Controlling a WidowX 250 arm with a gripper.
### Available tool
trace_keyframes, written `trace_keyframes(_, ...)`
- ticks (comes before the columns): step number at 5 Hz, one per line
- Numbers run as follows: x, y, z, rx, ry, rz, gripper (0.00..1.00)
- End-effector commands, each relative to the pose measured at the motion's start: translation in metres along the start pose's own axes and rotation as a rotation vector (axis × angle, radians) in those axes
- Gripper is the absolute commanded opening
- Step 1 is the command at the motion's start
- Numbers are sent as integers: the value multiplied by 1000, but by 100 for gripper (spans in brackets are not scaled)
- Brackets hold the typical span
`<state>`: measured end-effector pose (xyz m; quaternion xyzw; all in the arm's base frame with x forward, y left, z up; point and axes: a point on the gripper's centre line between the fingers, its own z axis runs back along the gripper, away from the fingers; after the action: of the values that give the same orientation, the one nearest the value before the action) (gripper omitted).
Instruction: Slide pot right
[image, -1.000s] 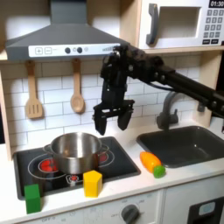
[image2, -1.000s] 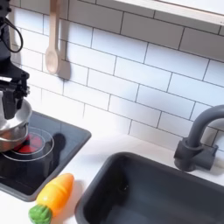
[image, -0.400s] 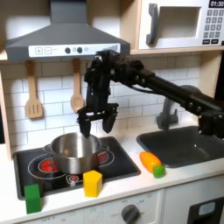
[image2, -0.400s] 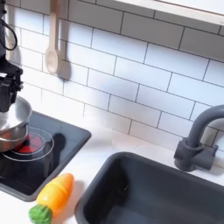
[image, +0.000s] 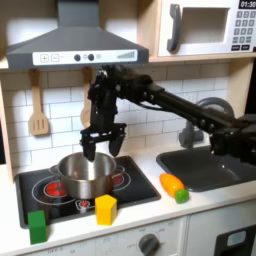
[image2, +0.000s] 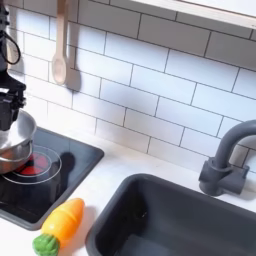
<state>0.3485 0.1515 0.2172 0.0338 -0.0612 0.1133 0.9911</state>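
Spread black gripper fingers hang just above a shiny, low-walled silver pot sitting on the black stovetop. Behind it, the arm stretches in from the first exterior view's right, wrist pointing down.

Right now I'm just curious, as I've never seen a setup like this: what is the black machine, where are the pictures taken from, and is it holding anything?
The black machine is a robot arm ending in a pincer. It works at a toy kitchen. The first exterior view looks at the counter from the front; the second exterior view sits closer, near the sink. On the stovetop stands a shiny pot, with a yellow block and a green block in front. A toy carrot lies beside the sink. The pincer hangs open just above the pot, holding nothing.
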Motion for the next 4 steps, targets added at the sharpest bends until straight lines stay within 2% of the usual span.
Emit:
trace_keyframes(1,17,1,-18,13,16,11,100)
trace_keyframes(2,20,4,-29,19,33,14,100)
trace_keyframes(3,22,1,-37,7,38,-1,100)
trace_keyframes(4,24,4,-41,29,42,-3,100)
